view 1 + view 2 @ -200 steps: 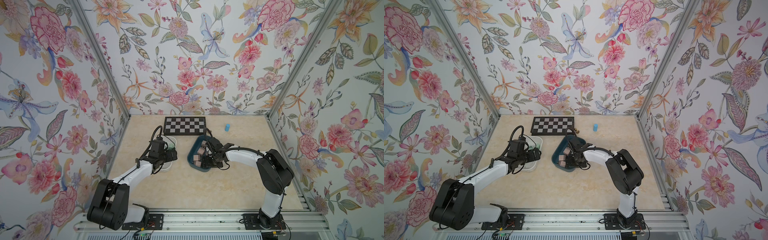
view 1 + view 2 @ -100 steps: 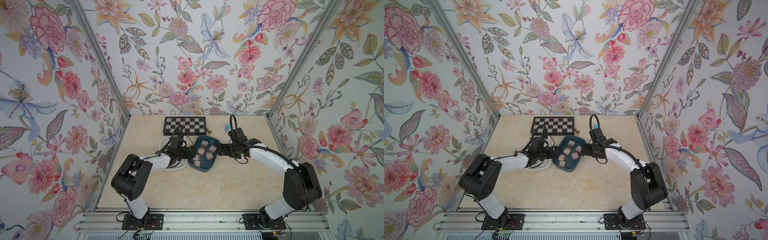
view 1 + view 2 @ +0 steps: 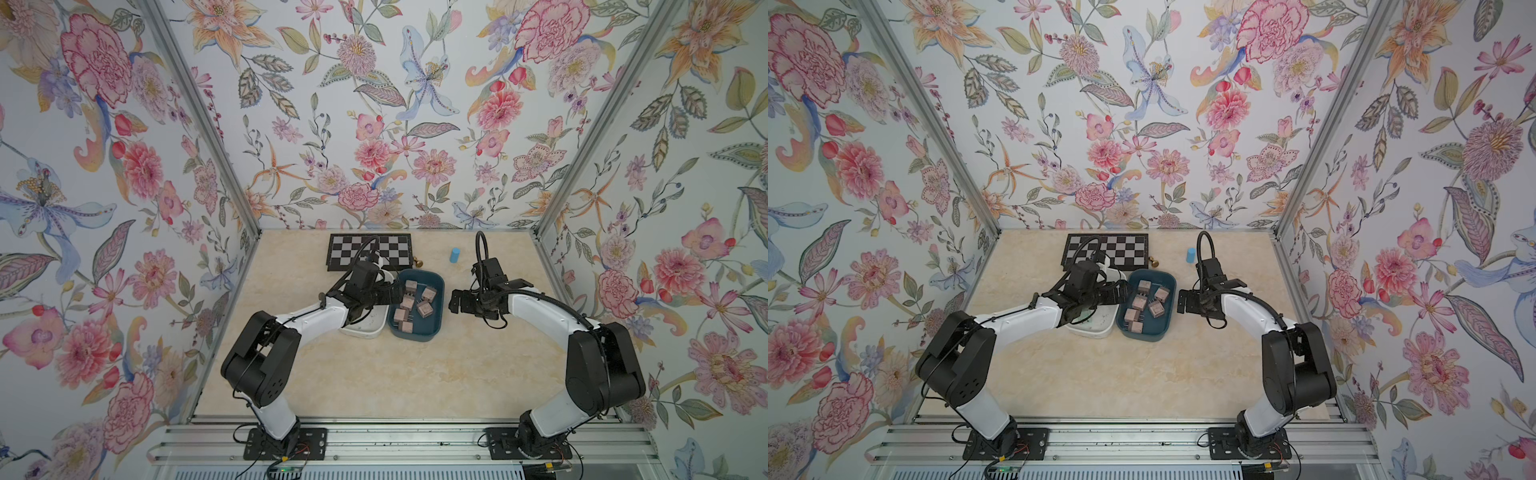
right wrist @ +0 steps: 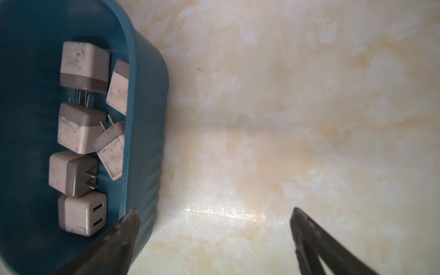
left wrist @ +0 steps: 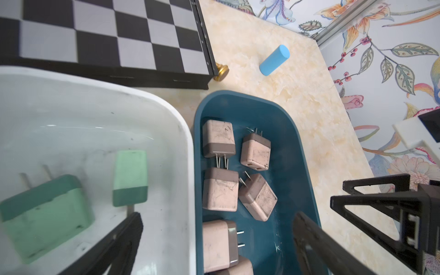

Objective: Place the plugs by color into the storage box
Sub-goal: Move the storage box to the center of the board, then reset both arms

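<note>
In both top views, a blue box is seen near the middle of the tabletop, with a white box just beside it at 9 o'clock. Six pink plugs are found lying inside the blue box. The left hand is held over the line where the two boxes meet. The right hand is placed near the blue box at 3 o'clock. A chessboard is set at 11 o'clock, a brass piece at 12 and a blue cylinder at 1 o'clock.

In the left wrist view, two green plugs are shown in the white box. The left hand's fingers are spread wide, and nothing is held.

In the right wrist view, the right hand's fingers are spread wide over bare tabletop, and nothing is gripped.
</note>
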Controlling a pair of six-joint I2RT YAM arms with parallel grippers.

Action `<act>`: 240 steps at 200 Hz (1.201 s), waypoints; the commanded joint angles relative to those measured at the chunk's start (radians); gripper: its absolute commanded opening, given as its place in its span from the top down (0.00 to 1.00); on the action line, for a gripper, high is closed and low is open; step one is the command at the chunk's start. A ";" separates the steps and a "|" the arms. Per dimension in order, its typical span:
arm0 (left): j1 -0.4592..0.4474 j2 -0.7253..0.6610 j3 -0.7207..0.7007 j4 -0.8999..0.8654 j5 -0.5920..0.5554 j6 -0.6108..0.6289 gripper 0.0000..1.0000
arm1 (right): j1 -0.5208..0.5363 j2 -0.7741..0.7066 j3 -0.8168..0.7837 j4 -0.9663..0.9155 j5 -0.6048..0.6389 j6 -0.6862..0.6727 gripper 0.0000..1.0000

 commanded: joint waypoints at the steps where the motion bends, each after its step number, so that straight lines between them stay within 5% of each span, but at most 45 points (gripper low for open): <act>1: 0.109 -0.179 -0.020 -0.067 -0.174 0.092 0.01 | -0.034 -0.020 -0.027 0.100 0.092 -0.072 0.00; 44: 0.351 -0.365 -0.192 -0.018 -0.477 0.203 0.01 | -0.146 -0.081 -0.141 0.369 0.168 -0.162 0.00; 88: 0.404 -0.476 -0.555 0.553 -0.637 0.591 0.01 | -0.261 -0.092 -0.273 0.602 0.128 -0.218 0.00; 101: 0.429 -0.458 -0.619 0.647 -0.645 0.622 0.00 | -0.269 -0.091 -0.322 0.683 0.117 -0.252 0.00; 143: 0.543 -0.265 -0.796 1.087 -0.448 0.596 0.01 | -0.272 -0.069 -0.465 0.974 0.149 -0.318 0.00; 178: 0.589 -0.163 -0.771 1.153 -0.166 0.661 0.01 | -0.270 -0.032 -0.505 1.149 0.166 -0.390 0.00; 198: 0.583 -0.148 -0.846 1.275 -0.140 0.677 0.01 | -0.263 -0.052 -0.541 1.190 0.156 -0.404 0.00; 213: 0.607 -0.054 -0.956 1.590 -0.098 0.654 0.01 | -0.247 -0.078 -0.616 1.300 0.152 -0.427 0.00; 240: 0.587 -0.078 -0.873 1.361 -0.158 0.662 0.01 | -0.261 -0.013 -0.823 1.776 0.110 -0.425 0.00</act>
